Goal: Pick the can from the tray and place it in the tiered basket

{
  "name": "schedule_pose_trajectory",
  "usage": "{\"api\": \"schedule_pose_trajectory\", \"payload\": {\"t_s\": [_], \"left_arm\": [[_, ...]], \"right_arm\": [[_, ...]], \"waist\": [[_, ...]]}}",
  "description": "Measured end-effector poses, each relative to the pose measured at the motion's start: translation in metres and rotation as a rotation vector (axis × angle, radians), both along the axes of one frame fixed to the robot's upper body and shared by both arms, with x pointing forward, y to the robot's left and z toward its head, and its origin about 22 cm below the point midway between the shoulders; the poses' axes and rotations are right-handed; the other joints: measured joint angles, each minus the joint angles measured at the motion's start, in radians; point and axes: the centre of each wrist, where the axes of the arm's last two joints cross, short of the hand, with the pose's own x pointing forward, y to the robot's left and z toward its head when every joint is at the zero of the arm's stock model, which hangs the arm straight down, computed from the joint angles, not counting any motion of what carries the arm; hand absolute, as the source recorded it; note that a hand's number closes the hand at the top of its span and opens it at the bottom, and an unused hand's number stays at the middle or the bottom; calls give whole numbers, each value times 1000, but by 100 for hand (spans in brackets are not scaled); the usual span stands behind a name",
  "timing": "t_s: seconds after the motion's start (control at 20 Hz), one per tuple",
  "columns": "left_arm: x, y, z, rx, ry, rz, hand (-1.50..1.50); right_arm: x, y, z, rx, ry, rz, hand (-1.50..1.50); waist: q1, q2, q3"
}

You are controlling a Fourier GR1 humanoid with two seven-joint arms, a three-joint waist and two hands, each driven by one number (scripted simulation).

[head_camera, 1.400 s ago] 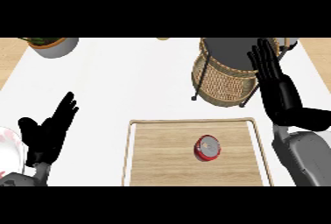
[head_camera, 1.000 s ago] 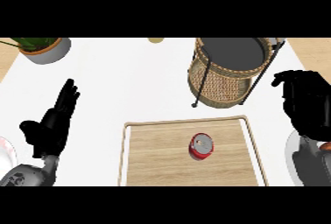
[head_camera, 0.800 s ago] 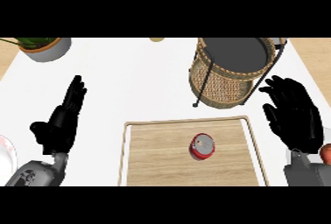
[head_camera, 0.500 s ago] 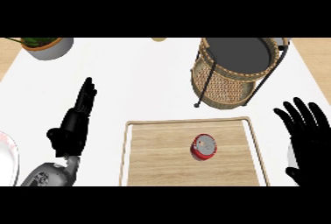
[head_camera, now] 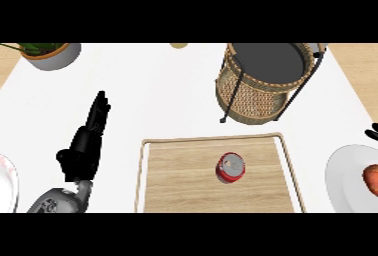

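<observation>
Head view of the white tabletop [head_camera: 148, 90]. The wooden tray [head_camera: 177, 185] lies at lower centre and serves as reference. The can [head_camera: 231, 167], red with a silver top, stands upright on the tray's floor, slightly right of its middle and apart from every rim; no hand touches it. The tiered basket [head_camera: 258, 95], a wicker cylinder in a black wire frame with a dark upper tier, stands beyond the tray's far right corner, close to the far rim. The left hand [head_camera: 88, 140] is to the left of the tray, seen edge-on, its fingers straight and pointing away from the robot; it holds nothing. The right hand [head_camera: 371, 134] shows only as a small black part at the view's edge, to the right of the tray; whether it is open or closed cannot be told. A white plate [head_camera: 345, 167] bearing an orange-red item [head_camera: 372, 180] lies right of the tray. A second plate [head_camera: 6, 182] lies far left of it, and a potted plant [head_camera: 50, 54] stands at the far left corner.
</observation>
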Motion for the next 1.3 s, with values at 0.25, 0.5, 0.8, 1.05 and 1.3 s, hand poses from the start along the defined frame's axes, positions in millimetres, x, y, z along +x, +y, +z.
{"api": "schedule_pose_trajectory", "payload": {"t_s": [0.25,0.5,0.8,1.05,1.3], "left_arm": [[6,-1,5,7,-5,-1,0],[12,-7,7,5,-9,-15,0],[14,-14,7,2,-11,-49,0],[15,-20,9,2,-18,-58,0],[14,-20,7,0,-19,-60,0]], "right_arm": [[-9,26,57,-388,-42,7,-150],[-30,70,89,-609,-11,-23,-150],[-25,99,102,-727,82,-84,-150],[-21,127,108,-783,124,-88,-150],[-20,152,107,-849,170,-58,-150]], "waist": [[6,2,-1],[24,8,-1],[54,13,1],[67,14,1],[66,13,2]]}}
